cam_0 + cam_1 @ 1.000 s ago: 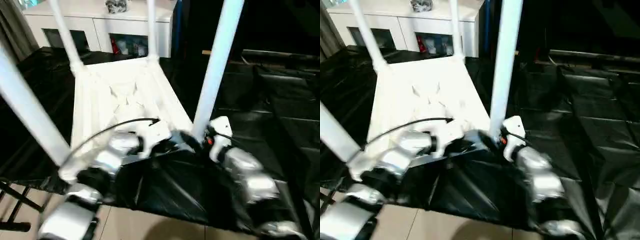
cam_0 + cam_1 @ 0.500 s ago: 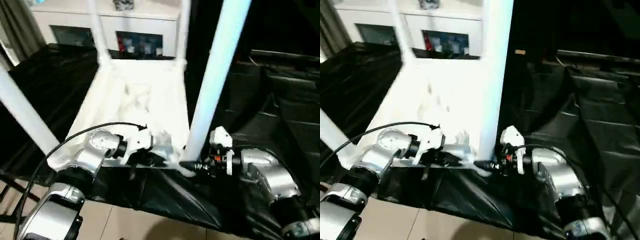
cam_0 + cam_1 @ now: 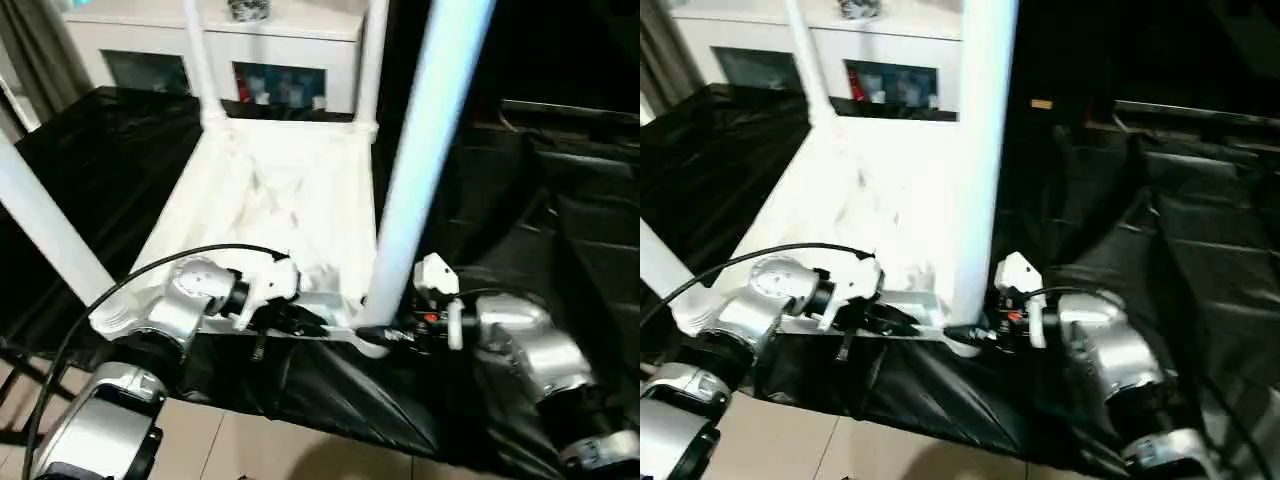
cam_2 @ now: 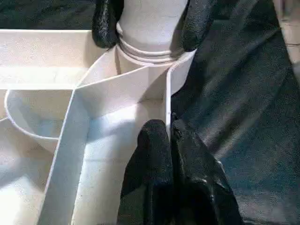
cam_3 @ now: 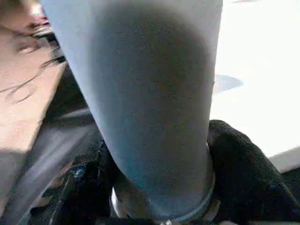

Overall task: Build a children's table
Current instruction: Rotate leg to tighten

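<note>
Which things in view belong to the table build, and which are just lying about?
Belonging: tabletop, upside down; four legs standing in its corner sockets, the near right leg gripped at its base by the right gripper; left gripper shut on the rim.

Lying about: white cabinet, black sheeting.

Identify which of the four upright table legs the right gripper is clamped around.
The near-right leg, at the tabletop corner closest to the right gripper; its fingers flank its base. The other three legs stand free.
</note>
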Motion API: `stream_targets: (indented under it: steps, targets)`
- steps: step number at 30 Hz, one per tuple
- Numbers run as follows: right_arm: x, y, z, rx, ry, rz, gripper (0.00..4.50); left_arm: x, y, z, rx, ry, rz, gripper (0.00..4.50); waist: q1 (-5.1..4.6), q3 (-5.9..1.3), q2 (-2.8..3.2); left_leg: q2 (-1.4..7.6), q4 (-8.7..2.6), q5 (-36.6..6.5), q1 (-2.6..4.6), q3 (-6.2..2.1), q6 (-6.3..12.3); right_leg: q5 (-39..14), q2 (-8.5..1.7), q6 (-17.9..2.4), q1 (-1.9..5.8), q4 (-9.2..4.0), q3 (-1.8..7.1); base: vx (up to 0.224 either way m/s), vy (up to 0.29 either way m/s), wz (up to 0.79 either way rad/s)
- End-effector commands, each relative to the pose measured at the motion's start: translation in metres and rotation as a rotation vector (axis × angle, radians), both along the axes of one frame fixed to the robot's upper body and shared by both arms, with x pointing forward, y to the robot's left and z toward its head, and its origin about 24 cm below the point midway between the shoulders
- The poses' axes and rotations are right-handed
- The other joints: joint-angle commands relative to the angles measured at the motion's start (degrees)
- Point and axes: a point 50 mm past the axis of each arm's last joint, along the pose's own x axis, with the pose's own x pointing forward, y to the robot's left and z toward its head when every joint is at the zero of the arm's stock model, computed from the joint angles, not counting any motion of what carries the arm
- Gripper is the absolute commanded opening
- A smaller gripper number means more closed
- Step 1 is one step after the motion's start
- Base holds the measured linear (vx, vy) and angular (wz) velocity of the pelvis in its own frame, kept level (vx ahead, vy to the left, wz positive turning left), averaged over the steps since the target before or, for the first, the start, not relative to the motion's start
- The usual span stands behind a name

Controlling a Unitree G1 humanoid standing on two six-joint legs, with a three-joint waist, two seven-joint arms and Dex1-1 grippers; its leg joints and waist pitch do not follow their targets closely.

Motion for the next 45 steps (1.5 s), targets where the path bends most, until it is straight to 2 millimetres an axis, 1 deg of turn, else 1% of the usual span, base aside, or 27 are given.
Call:
stream_targets:
  steps: [1, 2, 3, 4, 5, 7, 10, 11, 13, 16, 17, 19, 21, 23, 24, 25, 29, 30, 32, 34, 35, 36, 37, 38, 40, 41, 45]
  targets:
    - [0.002, 0.014, -0.007, -0.005, -0.038, -0.098, 2.54, 0.003, -0.013, -0.009, 0.023, -0.010, 0.102, 0.00, -0.23, -2.18, -0.54, 2.84, -3.99, -11.06, 0.25, -0.96, 2.07, -10.89, -5.19, -13.22, 2.09, -4.97, 2.76, 0.000, 0.000, 0.00]
    - [0.004, 0.015, -0.011, -0.009, -0.051, -0.208, 2.54, 0.006, -0.021, -0.010, 0.011, -0.031, 0.151, 0.00, -0.25, -2.01, -0.43, 2.79, -4.18, -12.19, 0.52, -1.12, 1.19, -14.78, -5.29, -12.50, 1.87, -5.43, 2.84, 0.000, 0.000, 0.00]
    - [0.005, 0.015, -0.012, -0.011, -0.053, -0.226, 2.54, 0.006, -0.022, -0.010, 0.009, -0.033, 0.156, 0.00, -0.60, -1.90, -0.55, 2.72, -4.46, -12.48, 0.36, -1.29, 0.58, -16.93, -5.14, -11.54, 1.92, -5.60, 2.82, 0.000, 0.000, 0.00]
    - [0.008, 0.017, -0.018, -0.019, -0.054, -0.352, 2.54, 0.006, -0.033, -0.012, -0.002, -0.042, 0.192, 0.00, -0.74, -1.89, -0.76, 2.64, -4.52, -12.75, 0.26, -1.34, 0.60, -17.88, -5.09, -11.05, 1.97, -5.73, 2.78, 0.000, 0.000, 0.00]
    - [0.010, 0.018, -0.020, -0.029, -0.055, -0.416, 2.53, 0.005, -0.039, -0.013, -0.012, -0.044, 0.208, 0.00, -1.12, -1.82, -0.59, 2.72, -4.69, -13.14, 0.24, -1.43, 0.17, -18.89, -5.09, -10.50, 1.80, -5.74, 2.84, 0.000, 0.000, 0.00]
    - [0.012, 0.020, -0.024, -0.044, -0.046, -0.504, 2.53, 0.006, -0.047, -0.013, -0.024, -0.048, 0.236, 0.00, -1.62, -1.82, -0.66, 2.58, -4.79, -13.93, 0.08, -1.63, 0.11, -20.52, -5.13, -9.58, 1.78, -6.02, 2.81, 0.000, 0.000, 0.00]
    - [0.016, 0.026, -0.030, -0.045, -0.021, -0.685, 2.53, 0.006, -0.069, -0.014, -0.064, -0.062, 0.316, 0.00, -1.65, -1.82, -0.71, 2.53, -4.57, -13.49, 0.34, -1.34, 0.70, -19.02, -5.00, -9.69, 1.29, -6.13, 3.19, 0.000, 0.000, 0.00]
    - [0.017, 0.029, -0.031, -0.045, -0.020, -0.731, 2.53, 0.005, -0.075, -0.014, -0.075, -0.066, 0.336, 0.00, -1.65, -1.83, -0.66, 2.51, -4.61, -13.22, 0.28, -1.39, 0.66, -18.87, -5.07, -9.67, 1.36, -6.09, 3.19, 0.000, 0.000, 0.00]
    - [0.018, 0.031, -0.031, -0.051, -0.030, -0.764, 2.53, 0.004, -0.080, -0.014, -0.075, -0.071, 0.338, 0.00, -1.54, -1.94, -0.63, 2.39, -4.54, -12.24, 0.17, -1.37, 1.07, -17.67, -4.96, -9.50, 1.47, -6.05, 3.12, 0.000, 0.000, 0.00]
    - [0.020, 0.038, -0.029, -0.059, -0.059, -0.797, 2.53, 0.000, -0.089, -0.016, -0.071, -0.090, 0.330, 0.00, -1.38, -2.20, -0.49, 2.34, -4.30, -10.34, -0.02, -1.26, 2.15, -13.25, -4.92, -9.82, 1.66, -5.71, 3.19, 0.000, 0.000, 0.00]
    - [0.021, 0.037, -0.027, -0.069, -0.090, -0.796, 2.53, -0.001, -0.089, -0.016, -0.074, -0.091, 0.326, 0.00, -1.43, -2.21, -0.43, 2.30, -4.29, -9.75, -0.21, -1.26, 2.52, -12.08, -4.92, -9.96, 1.80, -5.60, 3.14, 0.000, 0.000, 0.00]
    - [0.023, 0.035, -0.023, -0.076, -0.137, -0.793, 2.53, -0.002, -0.088, -0.016, -0.076, -0.089, 0.321, 0.00, -1.39, -2.32, -0.43, 2.30, -4.17, -9.33, -0.20, -1.20, 2.81, -11.20, -4.84, -10.00, 1.75, -5.50, 3.08, 0.000, 0.000, 0.00]
    - [0.026, 0.031, -0.018, -0.073, -0.183, -0.778, 2.53, -0.002, -0.084, -0.016, -0.073, -0.093, 0.323, 0.00, -1.40, -2.41, -0.31, 2.26, -4.09, -8.99, -0.33, -1.18, 3.15, -10.42, -4.94, -10.24, 1.97, -5.38, 3.04, 0.000, 0.000, 0.00]
    - [0.028, 0.022, -0.014, -0.050, -0.190, -0.742, 3.03, -0.001, -0.077, -0.015, -0.076, -0.090, 0.303, 0.00, -1.39, -2.47, -0.33, 2.20, -3.98, -8.47, -0.36, -1.12, 3.85, -8.78, -4.80, -10.66, 2.05, -5.25, 3.05, 0.000, 0.000, 0.00]
    - [0.028, 0.018, -0.011, -0.012, -0.177, -0.692, 3.03, -0.001, -0.071, -0.014, -0.082, -0.086, 0.283, 0.00, -1.38, -2.52, -0.32, 2.14, -3.91, -8.23, -0.40, -1.10, 4.34, -8.11, -4.79, -10.89, 2.15, -5.19, 3.02, 0.000, 0.000, 0.00]
    - [0.028, 0.018, -0.011, -0.012, -0.177, -0.692, 3.19, -0.001, -0.071, -0.014, -0.082, -0.086, 0.283, 0.00, -1.41, -2.53, -0.34, 2.14, -3.90, -8.31, -0.49, -1.12, 4.68, -7.93, -4.75, -11.04, 2.25, -5.16, 2.95, 0.000, 0.000, 0.00]
    - [0.021, 0.014, -0.005, -0.005, -0.170, -0.437, 3.50, -0.002, -0.049, -0.011, -0.083, -0.059, 0.203, 0.00, -1.09, -2.75, -0.31, 2.35, -3.60, -6.52, -0.52, -0.98, 6.37, -2.55, -4.72, -12.80, 2.36, -4.63, 2.91, 0.000, 0.000, 0.00]
    - [0.021, 0.014, -0.005, -0.005, -0.170, -0.437, 3.57, -0.002, -0.049, -0.011, -0.083, -0.059, 0.203, 0.00, -1.09, -2.70, -0.28, 2.32, -3.58, -6.29, -0.58, -0.97, 6.64, -1.78, -4.75, -13.07, 2.38, -4.50, 2.84, 0.000, 0.000, 0.00]
    - [0.013, 0.011, -0.003, -0.002, -0.148, -0.278, 3.57, -0.004, -0.034, -0.010, -0.063, -0.041, 0.150, 0.00, -1.11, -2.70, -0.39, 2.42, -3.59, -6.39, -0.53, -0.93, 6.57, -2.01, -4.77, -13.22, 2.42, -4.48, 2.79, 0.000, 0.000, 0.00]
    - [0.012, 0.011, -0.002, 0.000, -0.144, -0.251, 3.57, -0.004, -0.032, -0.009, -0.058, -0.037, 0.141, 0.00, -0.87, -2.68, -0.27, 2.61, -3.60, -6.73, -0.43, -0.86, 6.60, -2.31, -4.68, -13.45, 2.41, -4.41, 2.73, 0.000, 0.000, 0.00]
    - [0.007, 0.011, -0.001, 0.010, -0.122, -0.156, 3.57, -0.005, -0.025, -0.009, -0.044, -0.029, 0.116, 0.00, -0.75, -2.62, -0.36, 2.74, -3.68, -6.87, -0.42, -0.87, 6.33, -1.84, -4.61, -13.88, 2.40, -4.21, 2.63, 0.000, 0.000, 0.00]
    - [0.007, 0.011, -0.001, 0.010, -0.122, -0.156, 3.57, -0.005, -0.025, -0.009, -0.044, -0.029, 0.116, 0.00, -0.76, -2.63, -0.36, 2.81, -3.68, -7.02, -0.35, -0.83, 6.24, -1.96, -4.66, -14.04, 2.33, -4.24, 2.62, 0.000, 0.000, 0.00]
    - [0.002, 0.010, 0.001, 0.012, -0.094, -0.049, 3.57, -0.006, -0.018, -0.009, -0.025, -0.011, 0.074, 0.00, -0.62, -2.63, -0.60, 2.77, -3.63, -7.21, -0.21, -0.82, 5.94, -1.74, -4.56, -14.25, 2.42, -4.19, 2.61, 0.000, 0.000, 0.00]
    - [0.000, 0.010, 0.002, 0.013, -0.083, -0.004, 3.42, -0.008, -0.014, -0.009, -0.019, 0.002, 0.049, 0.00, -0.65, -2.54, -0.66, 2.84, -3.63, -7.30, -0.34, -0.73, 6.05, -1.31, -4.66, -14.66, 2.32, -4.10, 2.65, 0.000, 0.000, 0.00]
    - [0.000, 0.009, 0.004, 0.020, -0.069, 0.045, 3.32, -0.009, -0.010, -0.009, -0.007, 0.021, 0.015, 0.00, -0.50, -2.57, -0.71, 2.83, -3.62, -7.35, -0.27, -0.73, 5.99, -1.76, -4.72, -14.70, 2.37, -4.10, 2.64, 0.000, 0.000, 0.00]
    - [0.000, 0.009, 0.004, 0.020, -0.067, 0.048, 3.16, -0.010, -0.009, -0.009, -0.006, 0.022, 0.013, 0.00, -0.47, -2.57, -0.69, 2.88, -3.64, -7.16, -0.31, -0.73, 5.97, -1.58, -4.76, -14.82, 2.39, -4.04, 2.65, 0.000, 0.000, 0.00]
    - [0.000, 0.009, 0.006, 0.014, -0.065, 0.103, 2.85, -0.012, -0.003, -0.009, 0.021, 0.048, -0.038, 0.00, -0.33, -2.67, -0.75, 2.75, -3.49, -5.78, -0.30, -0.73, 5.84, 0.28, -4.79, -15.27, 2.39, -3.74, 2.60, 0.000, 0.000, 0.00]
